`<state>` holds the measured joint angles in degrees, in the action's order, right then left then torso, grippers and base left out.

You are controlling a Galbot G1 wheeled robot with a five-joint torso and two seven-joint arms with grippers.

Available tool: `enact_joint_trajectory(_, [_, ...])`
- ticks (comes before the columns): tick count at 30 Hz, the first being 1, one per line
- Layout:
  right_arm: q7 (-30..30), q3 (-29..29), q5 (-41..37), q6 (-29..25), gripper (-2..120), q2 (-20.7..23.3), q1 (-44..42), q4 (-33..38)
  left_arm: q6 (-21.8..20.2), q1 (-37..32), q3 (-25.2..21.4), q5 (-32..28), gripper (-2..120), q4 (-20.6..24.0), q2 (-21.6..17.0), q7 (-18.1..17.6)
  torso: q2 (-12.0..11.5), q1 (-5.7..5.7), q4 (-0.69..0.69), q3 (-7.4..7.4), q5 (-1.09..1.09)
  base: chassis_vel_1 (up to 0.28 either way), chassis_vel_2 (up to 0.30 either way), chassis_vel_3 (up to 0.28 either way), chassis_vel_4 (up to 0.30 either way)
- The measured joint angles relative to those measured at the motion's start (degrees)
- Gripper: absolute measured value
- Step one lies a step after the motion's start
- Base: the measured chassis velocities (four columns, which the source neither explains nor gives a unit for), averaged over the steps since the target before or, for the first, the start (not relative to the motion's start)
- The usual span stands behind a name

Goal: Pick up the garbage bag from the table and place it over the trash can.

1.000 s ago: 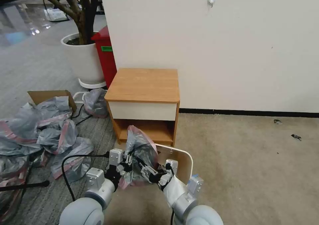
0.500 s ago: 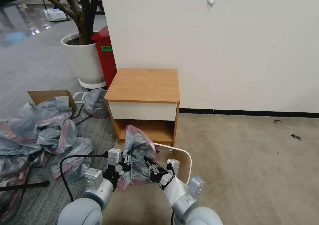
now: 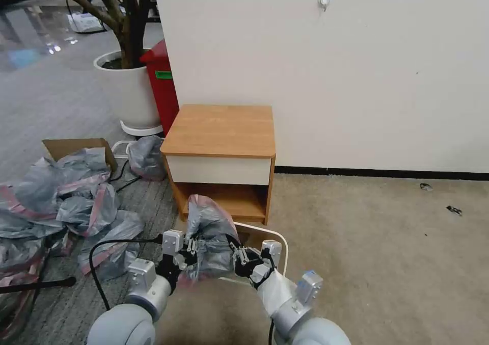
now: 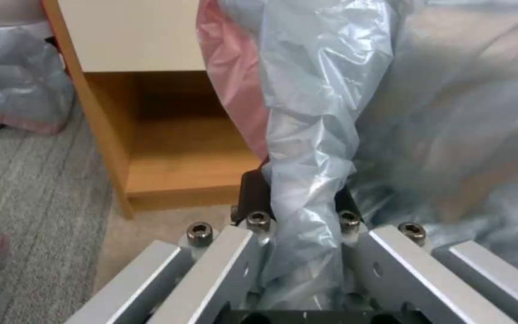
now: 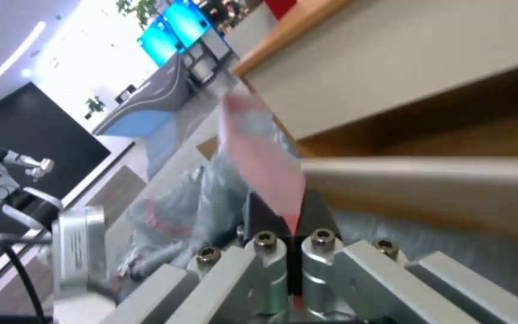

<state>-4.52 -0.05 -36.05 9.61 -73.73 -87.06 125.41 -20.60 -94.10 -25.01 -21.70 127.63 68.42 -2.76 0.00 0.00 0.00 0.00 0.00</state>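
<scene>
Desk: the desk (image 3: pixel 220 129) stands in the centre of the head view against the wall, its top bare; the shelf gap under the white drawer opens just behind my work.
Trash can: the trash can (image 3: pixel 279 239) sits on the carpet at lower centre, in front of the desk; its cream rim curves out to the right of the bag, the rest hidden behind it.
Garbage bag: the garbage bag (image 3: pixel 209 230) hangs bunched between my two grippers, above the can's near-left part, pink band at its top edge.
Left gripper: my left gripper (image 3: pixel 187 252), lower centre-left, has its jaws closed on a twisted grey fold (image 4: pixel 307 148).
Right gripper: my right gripper (image 3: pixel 238 257), just right of the bag, pinches the pink rim band (image 5: pixel 265 166) between pressed jaws.
Handling: I judge it nearly weightless, limp and slippery; the film would tear or slide if tugged hard. The rim band is the place to hold, at two well-separated points, so the mouth can open over the can.
</scene>
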Motion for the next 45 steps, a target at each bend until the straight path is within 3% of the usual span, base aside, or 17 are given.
enact_joint_trajectory(17, [0.2,8.4,-5.4,0.0,0,5.7,2.0,2.2,0.8,-1.1,0.3,0.8,4,0.3,-0.3,0.1,0.0,0.00,0.00,0.00,0.00,0.000,0.000,0.000,0.000])
enact_joint_trajectory(25, [0.3,13.6,-6.3,-0.6,0,12.5,1.7,0.9,3.2,-1.8,-0.2,-0.5,4,1.4,-0.3,1.6,0.0,0.00,0.00,0.00,0.00,0.000,0.000,0.000,0.000])
enact_joint_trajectory(32, [0.1,15.9,-6.0,-1.1,0,15.8,1.4,0.4,4.4,-1.8,-0.4,-1.2,4,1.6,-0.2,1.7,0.0,-0.01,0.00,0.00,0.01,0.000,0.000,0.000,0.000])
enact_joint_trajectory(34, [0.0,16.6,-5.6,-1.2,9,16.8,1.0,0.4,4.5,-1.7,-0.8,-1.7,4,1.6,-0.2,1.7,0.0,0.00,0.00,0.00,0.00,0.000,0.000,0.000,0.000])
enact_joint_trajectory(36, [0.0,16.6,-5.6,-1.2,9,16.8,1.0,0.4,4.5,-1.7,-0.8,-1.7,4,1.6,-0.2,1.7,0.0,0.00,0.00,0.00,0.00,0.000,0.000,0.000,0.000])
enact_joint_trajectory(37, [0.0,17.0,-5.3,-1.2,19,17.6,0.6,0.5,4.7,-1.7,-1.1,-2.1,4,1.6,-0.2,1.7,0.0,0.00,0.00,0.00,0.00,0.000,0.000,0.000,0.000])
enact_joint_trajectory(40, [0.1,17.1,-4.1,-1.2,32,18.7,-0.3,0.5,5.1,-1.7,-1.4,-2.7,4,1.6,-0.1,1.7,0.0,0.00,0.00,0.00,0.00,0.000,0.000,0.000,0.000])
enact_joint_trajectory(45, [0.3,17.3,-3.3,-1.2,45,19.4,-1.4,0.4,5.6,-1.7,-1.8,-3.4,4,1.6,0.0,1.7,0.0,0.00,0.00,0.00,0.00,0.000,0.000,0.000,0.000])
